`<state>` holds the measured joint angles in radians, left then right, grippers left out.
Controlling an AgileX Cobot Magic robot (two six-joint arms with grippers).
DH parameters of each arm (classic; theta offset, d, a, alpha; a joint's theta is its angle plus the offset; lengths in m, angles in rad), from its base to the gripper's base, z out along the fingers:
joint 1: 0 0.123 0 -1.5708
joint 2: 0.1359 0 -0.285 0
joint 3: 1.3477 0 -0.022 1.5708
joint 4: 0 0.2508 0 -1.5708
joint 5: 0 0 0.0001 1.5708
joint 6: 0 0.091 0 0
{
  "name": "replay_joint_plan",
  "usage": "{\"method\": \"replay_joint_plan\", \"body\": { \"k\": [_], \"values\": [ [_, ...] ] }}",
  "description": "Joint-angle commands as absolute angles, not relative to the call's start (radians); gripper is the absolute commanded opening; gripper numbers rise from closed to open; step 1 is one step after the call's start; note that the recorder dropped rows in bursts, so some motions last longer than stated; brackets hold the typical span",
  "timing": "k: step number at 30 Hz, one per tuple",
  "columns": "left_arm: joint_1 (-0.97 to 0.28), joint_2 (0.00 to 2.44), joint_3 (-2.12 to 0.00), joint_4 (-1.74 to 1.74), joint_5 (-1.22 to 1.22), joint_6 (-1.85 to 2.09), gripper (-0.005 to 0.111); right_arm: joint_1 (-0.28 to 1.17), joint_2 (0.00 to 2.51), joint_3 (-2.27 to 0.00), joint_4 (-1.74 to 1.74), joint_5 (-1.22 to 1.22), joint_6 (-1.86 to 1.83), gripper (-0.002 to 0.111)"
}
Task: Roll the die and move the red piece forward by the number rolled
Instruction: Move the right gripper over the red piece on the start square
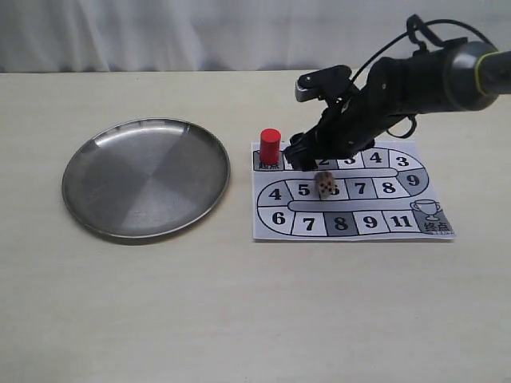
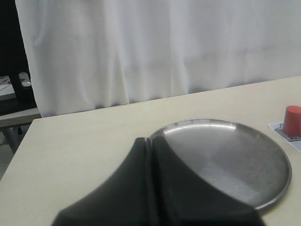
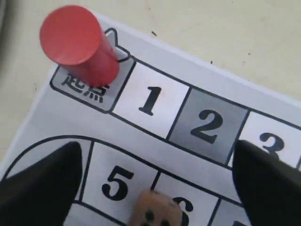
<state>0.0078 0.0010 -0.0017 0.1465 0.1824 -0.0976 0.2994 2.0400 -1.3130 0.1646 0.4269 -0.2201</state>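
Observation:
The tan die rests on the paper game board, on the line between squares 5 and 6; the right wrist view shows the die with dark pips, free between the wide-apart fingers. The red piece stands upright on the start square at the board's far-left corner, and the red piece shows beside square 1. My right gripper hovers open just behind the die, over squares 1 and 2. My left gripper is shut and empty, out of the exterior view, high above the table.
A round steel plate lies left of the board, its rim close to the board's left edge; the plate also shows in the lower right of the left wrist view. A white curtain hangs behind the table. The right arm reaches in from the upper right.

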Motion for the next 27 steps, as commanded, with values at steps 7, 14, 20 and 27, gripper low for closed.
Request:
{"method": "replay_joint_plan", "body": {
  "k": [7,14,20,27],
  "values": [
    [-0.001,0.0,0.0,0.144,0.173,-0.099,0.0,0.294,1.86,-1.313,0.142,0.61,-0.23,0.085],
    [-0.001,0.0,0.0,0.144,0.173,-0.099,0.0,0.292,1.858,-1.269,0.142,0.7,-0.225,0.004],
    [-0.001,0.0,0.0,0.144,0.173,-0.099,0.0,0.292,1.858,-1.15,0.142,0.606,-0.223,0.004],
    [-0.001,0.0,0.0,0.144,0.173,-0.099,0.0,0.294,1.858,-1.106,0.142,0.544,-0.223,0.004]
  ]
}}
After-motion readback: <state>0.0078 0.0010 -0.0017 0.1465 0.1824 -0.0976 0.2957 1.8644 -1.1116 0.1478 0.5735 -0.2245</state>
